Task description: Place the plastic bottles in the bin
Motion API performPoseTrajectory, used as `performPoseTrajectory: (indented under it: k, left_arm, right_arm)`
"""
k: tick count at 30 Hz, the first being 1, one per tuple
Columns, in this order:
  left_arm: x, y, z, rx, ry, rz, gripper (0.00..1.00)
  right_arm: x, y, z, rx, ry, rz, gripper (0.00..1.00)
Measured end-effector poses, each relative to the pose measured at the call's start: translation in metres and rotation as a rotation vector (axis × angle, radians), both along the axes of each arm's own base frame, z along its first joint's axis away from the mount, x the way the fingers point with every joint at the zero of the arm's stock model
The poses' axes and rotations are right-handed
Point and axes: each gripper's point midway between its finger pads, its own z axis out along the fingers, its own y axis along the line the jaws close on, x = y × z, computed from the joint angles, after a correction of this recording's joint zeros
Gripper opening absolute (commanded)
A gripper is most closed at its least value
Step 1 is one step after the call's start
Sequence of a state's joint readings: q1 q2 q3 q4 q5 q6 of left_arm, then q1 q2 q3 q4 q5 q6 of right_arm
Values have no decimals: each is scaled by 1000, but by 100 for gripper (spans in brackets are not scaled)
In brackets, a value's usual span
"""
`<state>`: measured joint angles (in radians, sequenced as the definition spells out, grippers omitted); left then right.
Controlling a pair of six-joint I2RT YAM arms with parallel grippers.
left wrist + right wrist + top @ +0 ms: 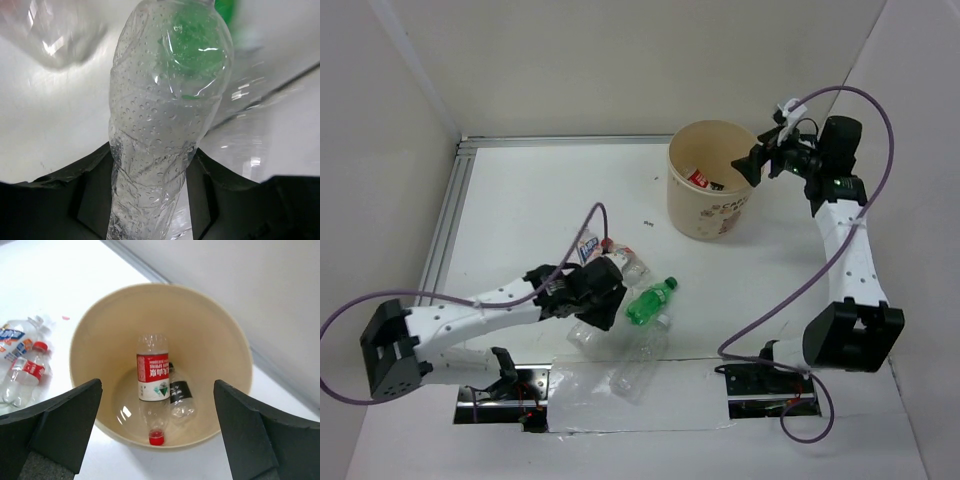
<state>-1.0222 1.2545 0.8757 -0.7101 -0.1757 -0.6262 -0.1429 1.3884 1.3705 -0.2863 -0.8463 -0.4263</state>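
The left gripper's dark jaws pinch a crumpled clear bottle beaded with droplets, beside a glossy green bottle on the white tabletop. Farther off, the right gripper hangs with jaws spread wide over the round tan bin, where two labelled bottles lie.

White worktop, alu rail along its left edge. Bin stands upright toward the far-right corner. Everything else is bunched mid-worktop, closer to the near edge. Green btl lies on its side, cap toward the bin. On its far-left side are two labelled btls side by side: blue-label btl and red-label btl w/ red cap. On its near side are a clear btl and a bigger clear btl, the latter partly on a clear film sheet at the near edge. That sheet lies btwn my left base and right base. Up close, a droplet-beaded btl is in my left gripper's jaws, just this side of the green one; it matches the smaller clear btl in the overhead view.
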Motion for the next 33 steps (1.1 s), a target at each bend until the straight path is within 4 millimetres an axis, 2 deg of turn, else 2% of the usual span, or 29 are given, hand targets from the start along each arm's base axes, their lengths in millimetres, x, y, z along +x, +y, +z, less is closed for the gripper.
performPoseTrajectory:
  k: [2, 4, 5, 6, 7, 8, 9, 11, 12, 13, 14, 15, 17, 20, 23, 26, 27, 28, 30, 31, 32, 33]
  left_arm:
    - [12, -20, 50, -135, -93, -23, 1]
    - [25, -38, 104, -263, -194, -46, 1]
    - [33, -48, 134, -328, -257, -62, 1]
    - [39, -55, 161, -384, -311, -75, 1]
    - [48, -64, 186, -442, -368, -82, 1]
    - [58, -71, 210, -493, -427, -88, 1]
    - [68, -79, 229, -532, -480, -91, 1]
    - [94, -93, 260, -604, -586, -82, 1]
    - [104, -103, 279, -658, -647, -94, 1]
    - [124, -112, 280, -659, -667, -74, 1]
    - [145, -123, 285, -678, -698, -66, 1]
    - [163, -136, 289, -694, -721, -63, 2]
    - [203, -166, 299, -744, -767, -52, 4]
    - [251, -198, 299, -803, -795, -27, 4]
    - [284, -218, 294, -853, -788, 6, 7]
    - [307, -226, 300, -899, -813, 35, 18]
    - [312, -229, 300, -907, -821, 43, 27]
    - [317, -231, 303, -916, -830, 50, 48]
    - [326, -239, 307, -929, -843, 60, 65]
    - [330, -242, 306, -934, -845, 62, 83]
    - [332, -245, 303, -928, -843, 62, 90]
    - [334, -247, 297, -921, -832, 65, 90]
  right_arm:
    - [-13, 1, 19, -5, -50, 11, 96]
    - [-29, 7, 32, -25, -103, 55, 84]
    - [-37, 10, 34, -41, -124, 81, 71]
    - [-46, 13, 34, -56, -142, 113, 51]
    - [-57, 19, 33, -75, -161, 156, 19]
    - [-66, 22, 28, -98, -177, 196, 11]
    - [-76, 27, 20, -115, -178, 238, 8]
    - [-98, 37, -5, -154, -177, 333, 32]
    - [-109, 45, -23, -179, -174, 389, 52]
    - [-121, 52, -39, -187, -155, 436, 52]
    - [-135, 63, -61, -208, -142, 505, 75]
    - [-147, 71, -77, -218, -119, 554, 80]
    - [-168, 85, -104, -244, -97, 637, 83]
    - [-197, 97, -132, -286, -84, 722, 83]
    - [-213, 100, -144, -316, -94, 753, 83]
    - [-222, 102, -152, -335, -101, 771, 89]
    - [-225, 103, -156, -341, -99, 780, 90]
    - [-228, 103, -160, -347, -95, 788, 92]
    - [-235, 106, -171, -361, -84, 813, 96]
    - [-238, 108, -175, -367, -80, 827, 98]
    - [-241, 111, -179, -376, -75, 843, 98]
    - [-244, 113, -183, -385, -76, 859, 98]
